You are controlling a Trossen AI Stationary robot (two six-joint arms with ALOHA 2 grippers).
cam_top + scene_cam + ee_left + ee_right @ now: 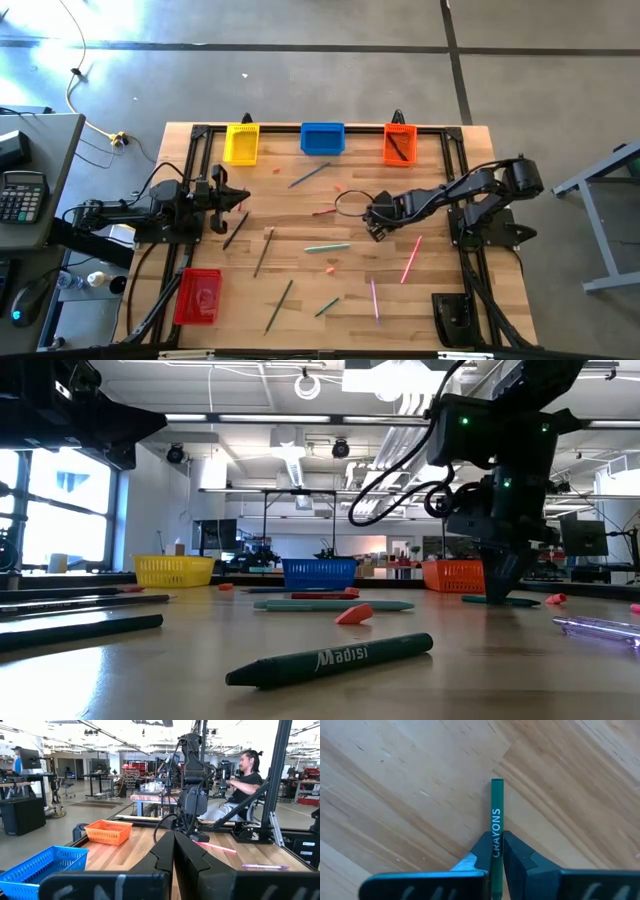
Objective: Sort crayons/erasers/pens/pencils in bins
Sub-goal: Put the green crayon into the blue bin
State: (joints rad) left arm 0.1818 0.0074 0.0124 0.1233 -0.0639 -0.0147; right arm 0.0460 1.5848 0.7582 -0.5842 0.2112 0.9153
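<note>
Crayons, pens and pencils lie scattered across the table [440, 300]. Going left to right: left gripper [238, 197] parked at the left edge, fingers pressed together, empty. Red bin [198, 296] sits front-left; yellow bin [241, 143], blue bin [322, 138] and orange bin [399, 143] line the far edge, orange with a dark stick inside. Right gripper [496, 851] is down at mid-table, fingers clamped on a green crayon [497, 815] marked CRAYONS, lying on the wood. A pink stick lies just front-right of it, a purple pen in front.
</note>
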